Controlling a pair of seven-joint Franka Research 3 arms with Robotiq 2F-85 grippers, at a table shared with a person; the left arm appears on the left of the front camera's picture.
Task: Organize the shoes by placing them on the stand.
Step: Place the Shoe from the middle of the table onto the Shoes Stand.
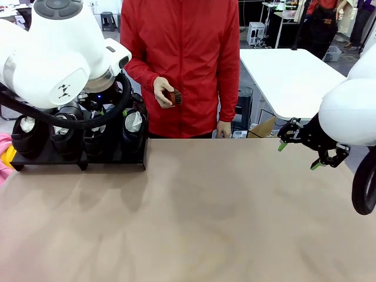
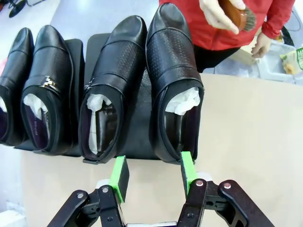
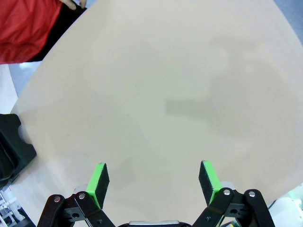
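Shoes [image 2: 94,90] all sit on the stand [image 2: 137,118] just ahead of the left tool [image 2: 152,176], part-spread and empty, so it should back straight off without nudging the nearest heels, while the right tool [image 3: 154,182] waits spread wide over bare worktop [image 3: 180,94].

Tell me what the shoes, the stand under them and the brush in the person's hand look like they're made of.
Shoes: probably polished black leather, glossy, some with perforated panels, white paper stuffed inside.
Stand: matte black, likely plastic or painted board; unclear which.
Brush: reddish-brown glossy back, apparently varnished wood, with dark bristles.
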